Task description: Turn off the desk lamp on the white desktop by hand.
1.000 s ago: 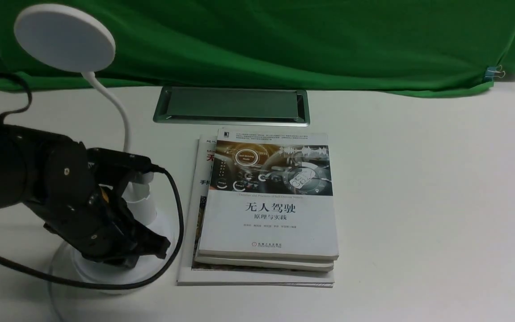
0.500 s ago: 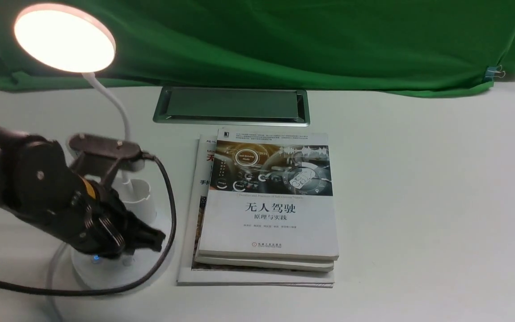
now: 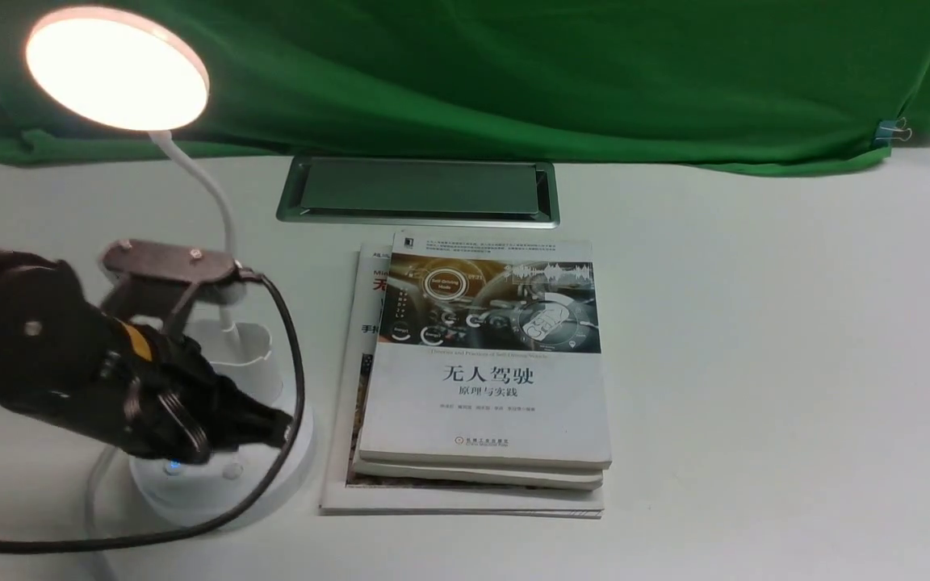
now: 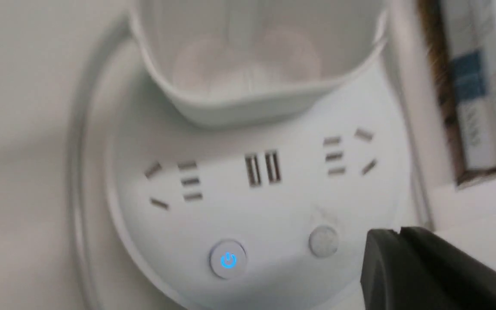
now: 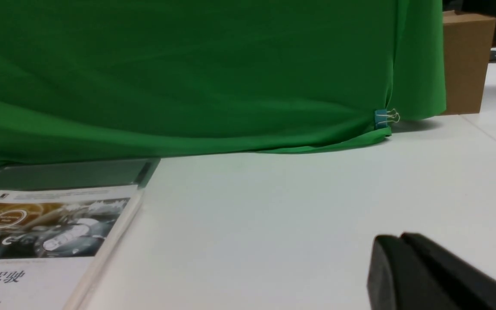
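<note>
At the lower left of the front view, the left gripper [image 3: 275, 424] hangs over the round base of the desk lamp [image 3: 259, 363]. The lamp stands on the white desktop [image 3: 756, 363], just beside a stack of books [image 3: 485, 379]. The gripper's black fingers are pressed together and clasp nothing. Their tip is a little above the plain round button [image 4: 323, 241], rising away from it. The power button [image 4: 228, 260] glows blue, and the disc head [image 3: 116, 68], at upper left, is lit. The right gripper [image 5: 407, 267] is likewise clenched and empty, low over the desktop.
</note>
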